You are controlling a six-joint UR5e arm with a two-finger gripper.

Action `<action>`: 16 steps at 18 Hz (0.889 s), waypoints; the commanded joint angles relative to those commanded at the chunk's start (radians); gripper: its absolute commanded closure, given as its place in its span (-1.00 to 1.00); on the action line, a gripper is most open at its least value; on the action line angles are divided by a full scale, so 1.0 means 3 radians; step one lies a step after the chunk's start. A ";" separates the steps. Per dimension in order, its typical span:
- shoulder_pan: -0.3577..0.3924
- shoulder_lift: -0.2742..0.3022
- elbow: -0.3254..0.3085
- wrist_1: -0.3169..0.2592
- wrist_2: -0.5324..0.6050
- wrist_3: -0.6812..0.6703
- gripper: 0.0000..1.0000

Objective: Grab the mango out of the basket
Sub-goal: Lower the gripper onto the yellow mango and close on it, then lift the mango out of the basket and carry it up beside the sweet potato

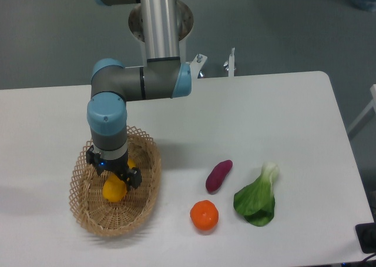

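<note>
One basket, four pieces of produce, one arm on the white table.

There is one oval tan woven wicker basket (82, 205), and inside it one smooth yellow-orange oblong mango (113, 190), sitting directly under the jaws of the single black two-finger gripper (113, 172). Well to the right of the jaws, outside the basket, lie one purple oblong sweet potato (218, 176), one round orange tangerine (204, 214) and one leafy green bok choy with a pale stem (257, 200). One white rectangular table (264, 114) carries them all.
</note>
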 joint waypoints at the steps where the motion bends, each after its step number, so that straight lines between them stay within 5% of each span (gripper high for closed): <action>1: -0.0025 -0.0010 0.0000 0.0020 0.0056 -0.0030 -1.00; 10: -0.0051 0.0005 0.0000 0.0026 0.0072 -0.0102 -0.25; 16: -0.0046 0.0092 0.0092 0.0026 0.0062 -0.0067 -0.19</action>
